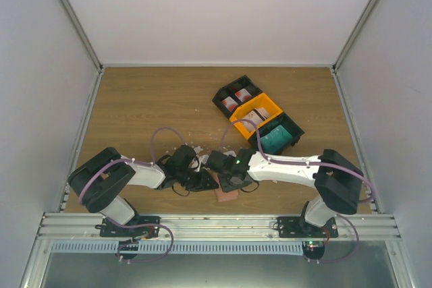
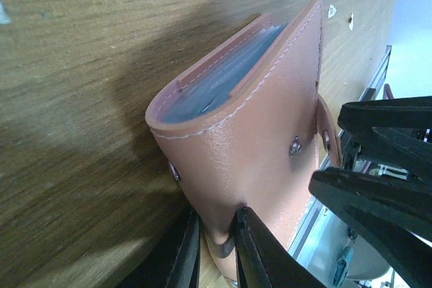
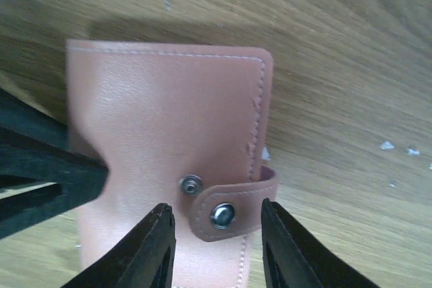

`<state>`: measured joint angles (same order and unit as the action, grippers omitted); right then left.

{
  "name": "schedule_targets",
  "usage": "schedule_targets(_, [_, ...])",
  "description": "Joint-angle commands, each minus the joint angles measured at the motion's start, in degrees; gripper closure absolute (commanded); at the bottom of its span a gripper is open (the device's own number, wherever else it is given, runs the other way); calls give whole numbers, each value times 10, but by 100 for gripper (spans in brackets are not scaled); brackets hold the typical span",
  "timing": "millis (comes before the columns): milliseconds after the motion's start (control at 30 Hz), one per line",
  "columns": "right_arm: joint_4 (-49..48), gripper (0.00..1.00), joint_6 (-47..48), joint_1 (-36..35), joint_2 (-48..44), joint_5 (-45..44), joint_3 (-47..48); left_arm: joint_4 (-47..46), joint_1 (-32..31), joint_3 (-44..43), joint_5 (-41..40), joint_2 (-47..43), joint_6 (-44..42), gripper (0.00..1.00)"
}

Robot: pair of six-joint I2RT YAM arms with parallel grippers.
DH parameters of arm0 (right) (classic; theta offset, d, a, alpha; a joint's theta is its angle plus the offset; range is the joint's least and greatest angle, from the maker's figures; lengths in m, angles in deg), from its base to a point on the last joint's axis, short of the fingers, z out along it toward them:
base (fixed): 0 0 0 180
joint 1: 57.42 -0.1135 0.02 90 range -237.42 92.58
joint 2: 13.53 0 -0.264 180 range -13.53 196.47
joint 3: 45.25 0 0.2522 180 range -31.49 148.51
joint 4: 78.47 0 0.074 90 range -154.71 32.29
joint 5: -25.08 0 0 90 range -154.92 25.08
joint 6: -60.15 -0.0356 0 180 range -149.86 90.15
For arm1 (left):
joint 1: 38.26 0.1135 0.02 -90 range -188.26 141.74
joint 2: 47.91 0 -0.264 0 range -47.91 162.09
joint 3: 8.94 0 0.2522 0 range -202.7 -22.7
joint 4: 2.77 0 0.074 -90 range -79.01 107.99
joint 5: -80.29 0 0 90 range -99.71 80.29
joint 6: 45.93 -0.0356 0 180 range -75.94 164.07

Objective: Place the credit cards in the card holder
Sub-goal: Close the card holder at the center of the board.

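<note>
right tool (image 3: 214, 215) spread above card holder (image 3: 155, 112) | left tool (image 2: 216, 227) straddling its edge, grip unclear

From above, can see only a corner of the wallet (image 1: 227, 195), with the rest under left claw (image 1: 201, 180) and right claw (image 1: 228, 175). Lost at the bottom edge in both wrist views. Cannot tell what fills its blurred sleeves (image 2: 223, 75), nor read the cards (image 1: 244, 94) in the bins (image 1: 271, 104).

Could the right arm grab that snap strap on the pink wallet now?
Probably yes: the unfastened snap strap of the salmon-pink leather-like folding wallet lies between the right end effector's open fingers, uncovered; the left end effector pinches another edge.
</note>
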<state>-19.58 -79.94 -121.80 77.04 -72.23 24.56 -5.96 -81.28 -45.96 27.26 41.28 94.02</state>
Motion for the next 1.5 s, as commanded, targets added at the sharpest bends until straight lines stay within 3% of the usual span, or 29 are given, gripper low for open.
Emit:
schedule_targets(0, [89,68,-31,-13,26,-59,36,27,0,8,-48,5,-3,80])
schedule_targets(167, [119,85,-49,-18,35,-75,57,18,0,10,-44,7,-4,80])
schedule_targets(467, [128,99,-53,-18,42,-73,65,2,0,16,-39,12,-2,80])
schedule_targets(1000, [33,99,-2,-13,11,-16,34,-2,0,20,-42,18,0,76])
schedule_targets(1467, [1,99,21,-3,18,16,25,-1,0,19,-42,19,-5,80])
